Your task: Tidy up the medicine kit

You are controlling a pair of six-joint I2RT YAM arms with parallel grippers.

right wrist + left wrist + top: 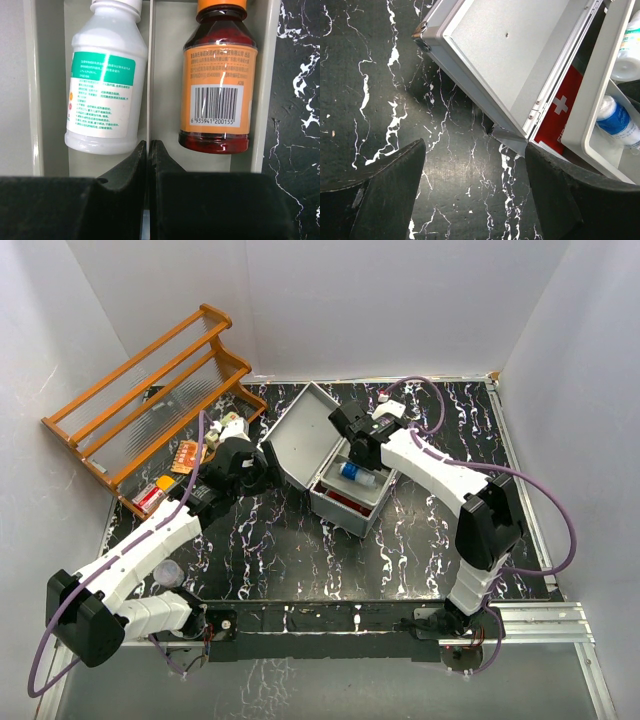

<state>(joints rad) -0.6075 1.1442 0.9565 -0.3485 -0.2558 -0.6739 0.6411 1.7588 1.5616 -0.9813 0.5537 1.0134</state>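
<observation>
Medicine kit (300, 438) sits mid-worktop (300, 550), toward the far side, with its lid thrown open toward the left arm. Left fingers (255, 468) are spread wide and grip nothing, just beside the lid's outer edge. Right fingers (148, 160) are pressed shut on the divider of the kit's inner tray. 2 bottles lie either side of that divider: white bottle (105, 85) and amber bottle (218, 85). A blue-labelled bottle (357, 476) also lies in the tray. A red pouch (560, 112) with a white cross shows beneath. Wooden rack (150, 400) is at far left.

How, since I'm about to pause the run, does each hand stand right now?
Left hand: open, holding nothing.
Right hand: closed, holding the kit's inner tray by its divider.
</observation>
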